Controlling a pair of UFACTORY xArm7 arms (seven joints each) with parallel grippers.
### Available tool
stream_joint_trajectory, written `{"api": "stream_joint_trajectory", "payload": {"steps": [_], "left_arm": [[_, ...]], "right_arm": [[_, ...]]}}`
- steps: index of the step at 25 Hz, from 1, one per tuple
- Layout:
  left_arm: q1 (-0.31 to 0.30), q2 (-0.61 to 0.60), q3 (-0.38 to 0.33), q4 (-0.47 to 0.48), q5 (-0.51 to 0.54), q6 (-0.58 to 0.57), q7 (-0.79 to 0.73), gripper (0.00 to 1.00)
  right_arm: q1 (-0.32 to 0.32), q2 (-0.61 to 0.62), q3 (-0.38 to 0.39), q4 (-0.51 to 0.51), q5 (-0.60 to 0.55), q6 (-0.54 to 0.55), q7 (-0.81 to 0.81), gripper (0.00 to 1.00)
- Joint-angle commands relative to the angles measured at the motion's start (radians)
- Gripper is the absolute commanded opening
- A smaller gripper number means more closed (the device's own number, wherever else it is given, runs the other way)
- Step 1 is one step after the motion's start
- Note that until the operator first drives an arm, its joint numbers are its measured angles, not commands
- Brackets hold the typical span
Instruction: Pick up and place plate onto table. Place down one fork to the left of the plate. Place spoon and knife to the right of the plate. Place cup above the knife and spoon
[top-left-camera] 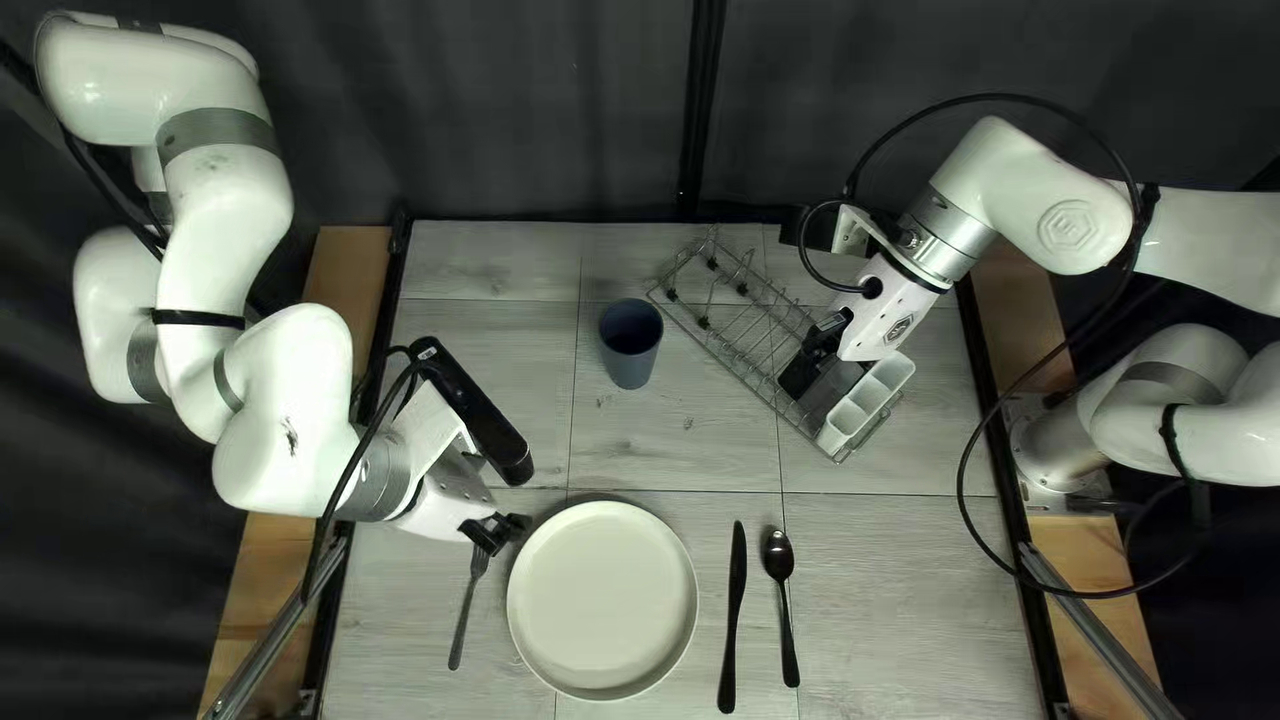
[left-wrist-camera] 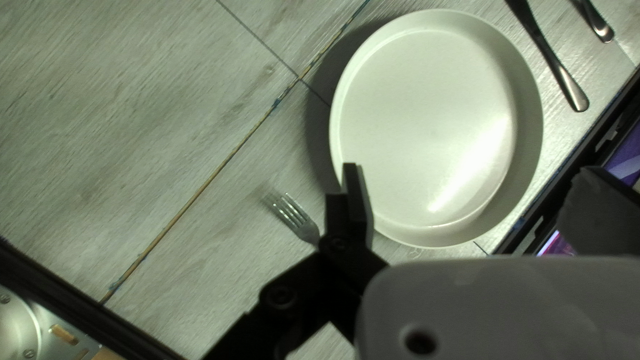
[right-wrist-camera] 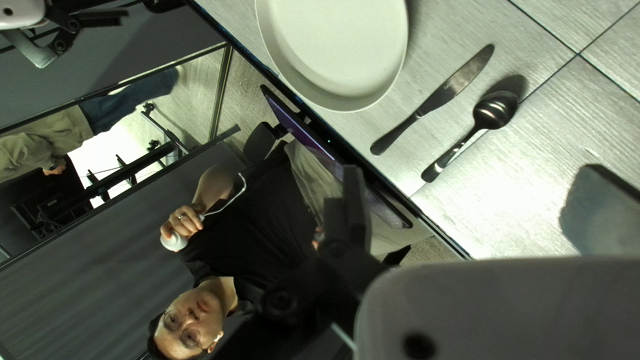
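Left gripper and right gripper gape wide; the left, high above the table, is clear of the fork.

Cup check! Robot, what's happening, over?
Left gripper open above fork's tines; right gripper open at rack. Cup upright beside rack, unheld. Plate, knife, spoon laid. Nothing blocks cup.

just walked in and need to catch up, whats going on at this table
Two robot arms are setting a place. The plate is down, with a fork on its left and a knife and spoon on its right. The left arm's jaws hang open over the fork; the dark cup stands beyond the plate.
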Motion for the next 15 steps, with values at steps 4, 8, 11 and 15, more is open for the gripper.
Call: {"api": "stream_joint_trajectory", "payload": {"steps": [4,8,11,15], "left_arm": [[0.015,0.206,-0.169,-0.082,0.05,0.118,0.25,1.0],[0.015,0.206,-0.169,-0.082,0.05,0.118,0.25,1.0],[0.015,0.206,-0.169,-0.082,0.05,0.118,0.25,1.0],[0.005,0.281,-0.191,-0.094,0.062,0.124,0.348,1.0]], "right_arm": [[0.0,0.0,0.0,0.0,0.0,0.0,0.0,1.0],[0.0,0.0,0.0,0.0,0.0,0.0,0.0,1.0],[0.0,0.0,0.0,0.0,0.0,0.0,0.0,1.0],[0.0,0.0,0.0,0.0,0.0,0.0,0.0,1.0]]}}
